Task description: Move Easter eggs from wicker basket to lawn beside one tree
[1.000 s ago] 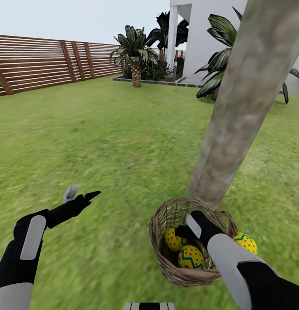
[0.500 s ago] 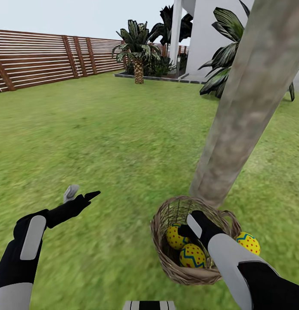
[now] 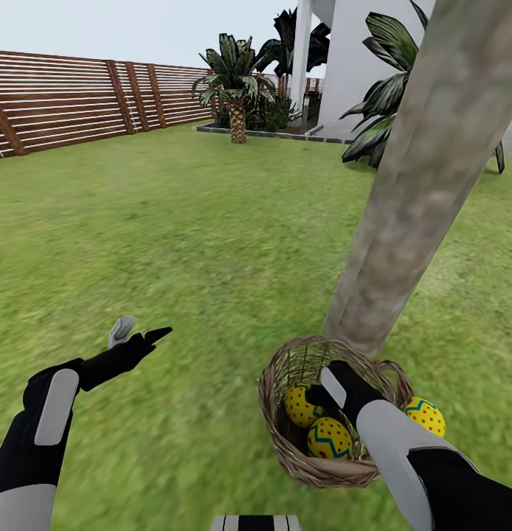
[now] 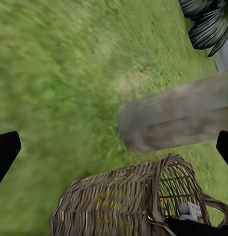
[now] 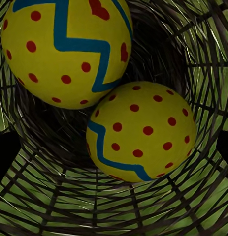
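Note:
The wicker basket (image 3: 285,442) stands on the lawn (image 3: 212,243) at the foot of the tree (image 3: 411,184). Two Easter eggs (image 3: 300,407) (image 3: 327,440) lie inside it. A third egg (image 3: 427,417) rests on the grass just outside the basket, close to the trunk. My right gripper (image 3: 316,398) reaches down into the basket. In the right wrist view it (image 5: 114,152) is open, with the dotted egg (image 5: 143,130) and the zigzag egg (image 5: 64,49) right in front. My left gripper (image 3: 140,333) hovers open over bare grass to the left; its wrist view shows the basket (image 4: 118,206) and trunk (image 4: 173,118).
A brown slat fence (image 3: 79,103) runs along the far left. A short palm (image 3: 237,110) and a planting bed stand at the back by the white house (image 3: 359,66). Large dark leaves (image 3: 381,125) grow behind the trunk. Open grass stretches ahead and left.
The whole head picture shifted slightly a second ago, so the camera moved. Neither arm, the basket nor the eggs has visibly moved since.

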